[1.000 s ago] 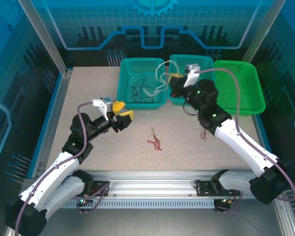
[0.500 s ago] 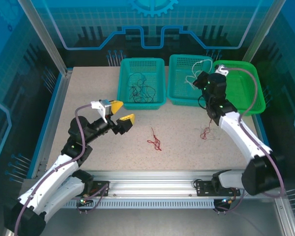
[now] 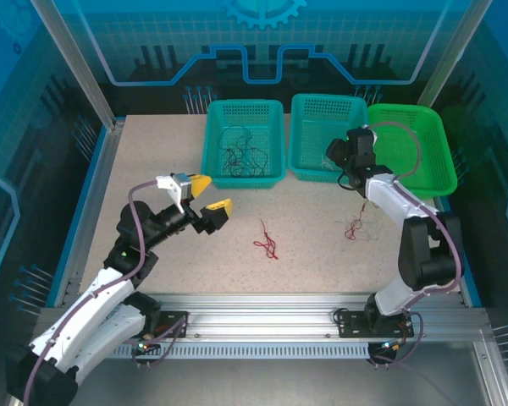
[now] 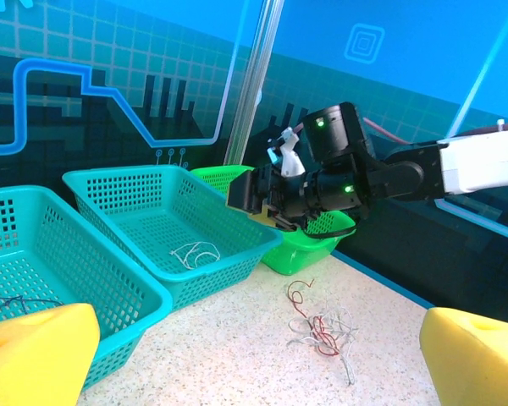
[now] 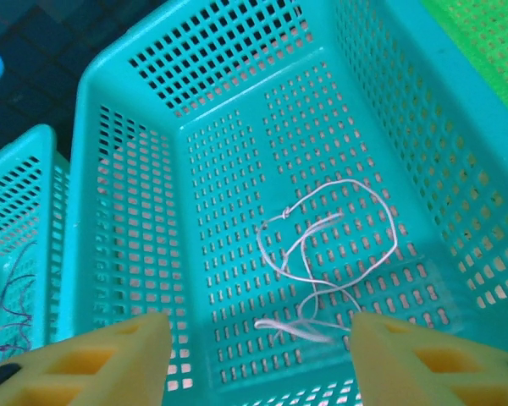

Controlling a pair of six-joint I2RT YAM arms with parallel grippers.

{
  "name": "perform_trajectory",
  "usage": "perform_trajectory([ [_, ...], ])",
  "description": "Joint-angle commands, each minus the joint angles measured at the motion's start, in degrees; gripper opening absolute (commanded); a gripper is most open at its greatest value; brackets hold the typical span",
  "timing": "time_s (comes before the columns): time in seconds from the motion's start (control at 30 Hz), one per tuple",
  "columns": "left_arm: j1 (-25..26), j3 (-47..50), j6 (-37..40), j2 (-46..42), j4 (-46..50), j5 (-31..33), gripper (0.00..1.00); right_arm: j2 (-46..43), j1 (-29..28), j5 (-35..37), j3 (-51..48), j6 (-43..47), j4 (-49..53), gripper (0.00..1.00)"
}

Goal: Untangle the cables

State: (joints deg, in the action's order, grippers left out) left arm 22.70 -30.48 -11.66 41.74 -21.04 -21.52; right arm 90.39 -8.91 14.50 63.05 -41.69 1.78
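From the overhead camera I have the left gripper (image 3: 212,194) hovering above the table (image 3: 152,169) left of centre, its yellow fingers spread with nothing between them. I judge it is parked there to be ready for the loose red cable (image 3: 267,241) lying near it on the bare surface. The right gripper (image 3: 337,154) hangs over the near rim of the middle teal basket (image 3: 326,106), which reads to me as the drop point for whitish strands; from up here I cannot tell how its fingers stand. A mixed tangle (image 3: 355,227) of red and pale strands lies on the table beside that arm, so I reckon the sorting is only partly done. The left teal basket (image 3: 212,139) holds dark cables (image 3: 241,156), and I make out nothing in the green basket (image 3: 415,144). On the left wrist camera the two yellow fingers sit at the bottom corners, wide apart and empty, facing the mixed tangle and the right gripper at the middle basket's edge, with a whitish cable (image 4: 195,252) on that basket's floor. On the right wrist camera the fingers are a little over half open and hold nothing. The whitish cable lies in loose loops on the basket floor just beyond them, touching neither pad, and dark strands show in the neighbouring basket at the left edge.
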Motion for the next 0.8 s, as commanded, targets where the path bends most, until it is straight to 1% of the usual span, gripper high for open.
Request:
perform_trajectory([
  [0.0,0.59,0.55,1.26,1.14,-0.73,-0.45,0.98,-7.91,1.29,-0.99,-2.96,1.05,3.84,0.6],
  [0.1,1.01,0.15,1.52,2.96,-1.48,-0.72,0.98,-17.24,2.11,0.43,-10.05,0.07,7.21,0.61],
  [0.2,1.55,0.24,2.35,4.32,-2.06,-0.72,0.98,-28.6,3.23,5.02,-19.32,-2.94,12.25,0.63],
  [0.27,1.88,0.66,2.98,5.11,-2.64,-0.63,0.98,-33.78,5.01,7.22,-22.77,-4.85,17.14,0.65],
  [0.33,2.13,1.1,3.57,6.16,-3.45,-0.39,0.98,-36.41,7.99,7.12,-25.37,-5.71,20.98,0.66],
  [0.43,2.35,1.04,4.04,8.06,-4.45,-0.53,0.98,-35.9,12.58,3.79,-28.24,-6.6,23.33,0.67],
  [0.5,2.44,0.86,4.16,8.91,-4.54,-0.71,0.98,-33.31,15.28,0.68,-29.09,-7.43,23.67,0.68],
  [0.63,2.7,1.62,3.09,10.03,-5.85,-0.15,0.98,-25.02,17.09,-2.69,-28.53,-9.86,22.25,0.68],
  [0.67,2.78,1.79,2.81,10.2,-6.3,-0.1,0.99,-22.49,17.29,-3.76,-28.0,-10.12,21.76,0.66],
  [0.77,3.04,2.32,2.34,10.22,-6.74,-0.02,0.98,-16.93,17.46,-5.92,-27.32,-10.47,20.03,0.55],
])
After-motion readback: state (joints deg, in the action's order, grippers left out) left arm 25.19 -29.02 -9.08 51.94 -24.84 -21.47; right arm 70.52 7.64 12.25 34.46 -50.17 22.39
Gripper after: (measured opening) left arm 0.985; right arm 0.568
